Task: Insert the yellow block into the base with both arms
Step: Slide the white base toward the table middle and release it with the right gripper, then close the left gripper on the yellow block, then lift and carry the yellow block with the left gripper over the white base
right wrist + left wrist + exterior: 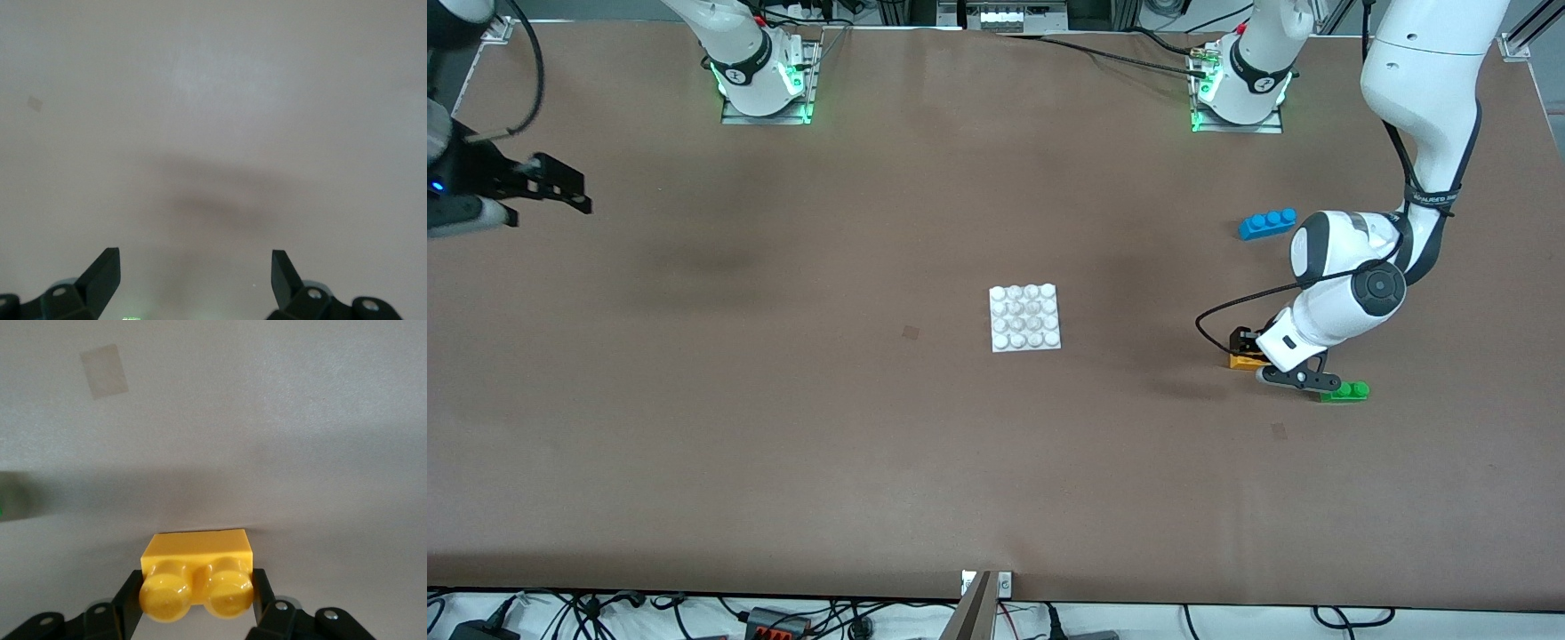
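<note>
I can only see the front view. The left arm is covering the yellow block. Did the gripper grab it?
Observer: Yes. In the left wrist view the left gripper is shut on the yellow block, one finger on each side.
Operator: Which way are its bumps pointing?
Observer: In that view its two round studs face the wrist camera, side by side between the fingers.
Operator: Is the other gripper holding something too?
Observer: No. The right wrist view shows the right gripper open, with only bare table under it. That arm is moving at its end of the table.
</note>
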You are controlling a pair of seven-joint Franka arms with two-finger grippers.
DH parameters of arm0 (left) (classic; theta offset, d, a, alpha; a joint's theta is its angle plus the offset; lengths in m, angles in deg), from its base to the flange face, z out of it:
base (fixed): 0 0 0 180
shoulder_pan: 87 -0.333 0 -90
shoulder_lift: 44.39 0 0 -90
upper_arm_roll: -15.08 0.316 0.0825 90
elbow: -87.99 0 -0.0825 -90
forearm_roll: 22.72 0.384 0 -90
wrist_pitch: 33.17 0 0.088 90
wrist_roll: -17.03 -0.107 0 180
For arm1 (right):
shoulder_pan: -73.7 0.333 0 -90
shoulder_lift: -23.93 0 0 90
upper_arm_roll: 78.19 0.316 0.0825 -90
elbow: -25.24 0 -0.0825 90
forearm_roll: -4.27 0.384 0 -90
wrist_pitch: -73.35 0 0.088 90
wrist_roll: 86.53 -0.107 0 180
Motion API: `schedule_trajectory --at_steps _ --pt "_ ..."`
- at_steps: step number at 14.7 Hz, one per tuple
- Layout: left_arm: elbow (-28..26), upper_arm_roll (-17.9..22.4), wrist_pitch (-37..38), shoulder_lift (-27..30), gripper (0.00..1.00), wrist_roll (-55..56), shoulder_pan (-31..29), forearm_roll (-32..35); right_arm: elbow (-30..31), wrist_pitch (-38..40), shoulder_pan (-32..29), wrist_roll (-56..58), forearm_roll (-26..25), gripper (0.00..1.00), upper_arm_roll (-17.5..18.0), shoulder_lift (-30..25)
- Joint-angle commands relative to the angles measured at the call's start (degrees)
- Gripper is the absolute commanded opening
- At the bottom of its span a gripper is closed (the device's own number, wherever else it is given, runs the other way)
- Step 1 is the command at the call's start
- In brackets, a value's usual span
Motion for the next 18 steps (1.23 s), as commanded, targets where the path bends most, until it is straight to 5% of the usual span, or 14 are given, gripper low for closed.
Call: schedule_trajectory --at_steps 1,4,8,10,18 --pt "1.3 -0.2 0.3 0.0 0.55 0.5 -0.3 0.1 -7.6 5.6 0.2 0.2 -0.7 1.0 -0.6 3.2" --pt "1.5 -0.3 2.4 0.8 0.55 0.4 -0.2 0.1 -11.1 11.0 0.4 -0.7 -0.6 1.0 -0.7 4.6" --pt "3.6 -1.7 10.9 3.1 0.55 4.1 0.6 0.0 -10.5 7.3 0.0 -0.9 0.7 1.0 -0.6 5.2" --pt "6.4 -4.7 15.9 2.9 0.55 8.5 0.6 0.0 -10.0 6.3 -0.1 -1.3 1.0 1.0 -0.6 5.2" --pt "8.5 -15.5 16.2 1.2 0.53 24.6 2.6 0.1 -7.7 -0.4 -2.8 -2.6 4.6 1.0 -0.6 5.9"
